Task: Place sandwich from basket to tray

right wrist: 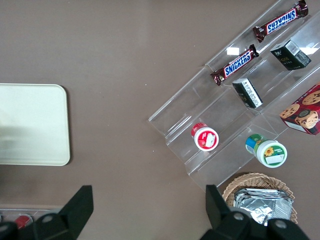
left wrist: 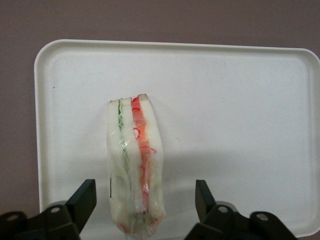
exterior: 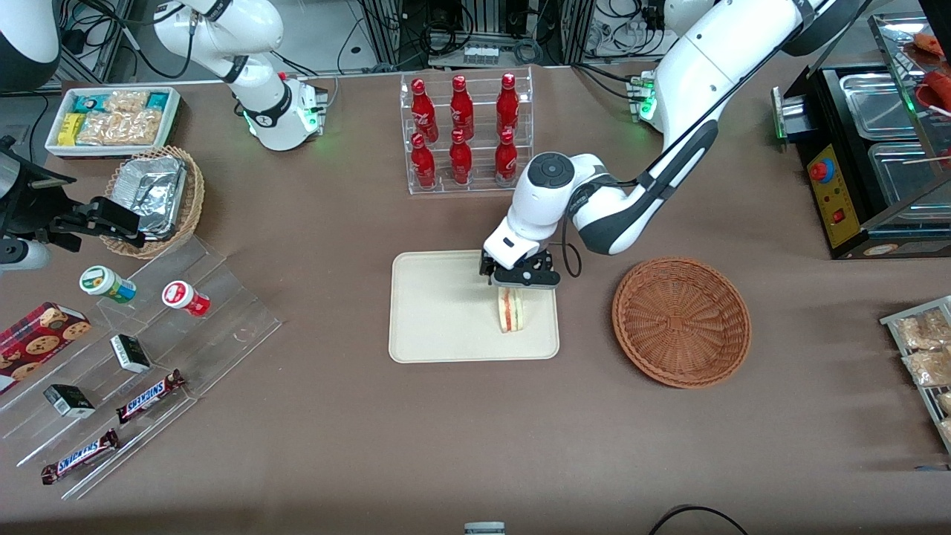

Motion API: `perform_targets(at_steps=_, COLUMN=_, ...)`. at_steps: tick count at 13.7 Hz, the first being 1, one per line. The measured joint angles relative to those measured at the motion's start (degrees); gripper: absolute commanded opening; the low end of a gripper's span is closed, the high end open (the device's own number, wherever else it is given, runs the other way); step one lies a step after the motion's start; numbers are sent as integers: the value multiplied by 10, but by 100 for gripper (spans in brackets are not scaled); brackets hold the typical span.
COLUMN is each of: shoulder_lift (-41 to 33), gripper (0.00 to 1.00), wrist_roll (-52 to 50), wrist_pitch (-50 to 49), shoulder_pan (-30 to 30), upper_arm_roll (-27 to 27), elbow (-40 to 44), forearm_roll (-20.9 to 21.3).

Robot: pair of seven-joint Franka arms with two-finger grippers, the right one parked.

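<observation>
Left wrist view | sandwich [left wrist: 134, 167] on edge on tray [left wrist: 240, 100] | gripper [left wrist: 145, 202] fingers spread, not touching

Sandwich [exterior: 509, 312] top end — hidden under the end effector [exterior: 520, 281]

White arm — seemingly black gripper [exterior: 520, 281]
</observation>
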Motion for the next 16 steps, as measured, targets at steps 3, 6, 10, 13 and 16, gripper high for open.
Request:
perform_targets(at_steps=3, shoulder_lift=-11, gripper=100, wrist_roll=0, wrist_pitch=-16, shoulder_pan=0, upper_arm_roll=-1, elbow=7, forearm_roll=0)
perform_targets(at_steps=6, shoulder_lift=-44, gripper=100, wrist_roll=-1, wrist_pitch=-64, shoulder_pan=0, upper_arm_roll=-4, elbow=10, forearm_roll=-2)
perform_targets(at_steps=10, shoulder_lift=-98, gripper=100, wrist_roll=-2, wrist_pitch=-126, shoulder_pan=0, upper_arm_roll=-8, elbow=10, forearm_roll=-70)
perform_targets(at_steps=13, shoulder_lift=-139, gripper=100, wrist_roll=2, wrist_pitch=-168, shoulder_pan=0, upper_arm_roll=-9, elbow=10, forearm_roll=-114)
perform_targets(at_steps=16, shoulder_lift=-177, gripper=100, wrist_roll=47, wrist_pitch=-209, shoulder_pan=1, upper_arm_roll=-6, elbow=13, forearm_roll=-175)
